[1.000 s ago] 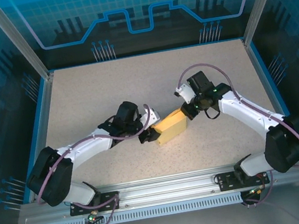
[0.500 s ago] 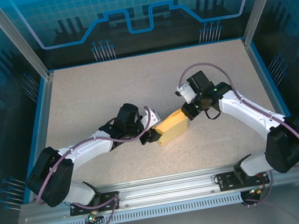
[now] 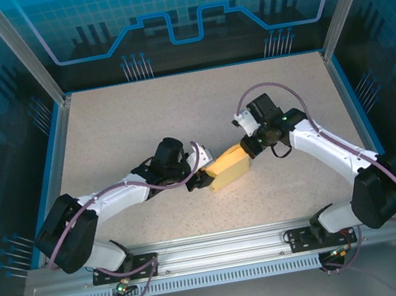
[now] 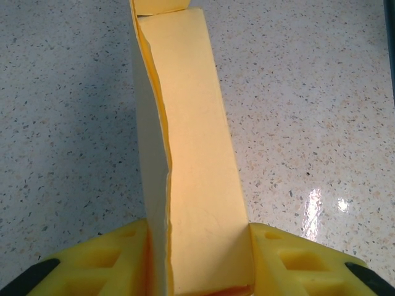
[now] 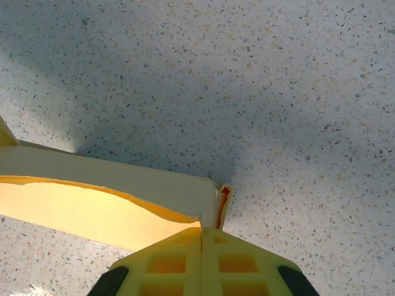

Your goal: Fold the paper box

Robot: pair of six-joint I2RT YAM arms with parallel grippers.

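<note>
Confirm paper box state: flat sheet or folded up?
Folded up: the paper box forms a narrow walled box, left hand clamping one end; one long seam gapes.

The speckled beige tabletop (image 3: 125,122) lies open across its far half and along both sides. Mid-table, the pale yellow card box (image 3: 229,167) blocks passage. The left gripper (image 3: 200,180) clamps its left end, and the closed right gripper (image 3: 248,147) sits at its far right corner. Both white arms (image 3: 115,196) slant inward from the near edge.
</note>
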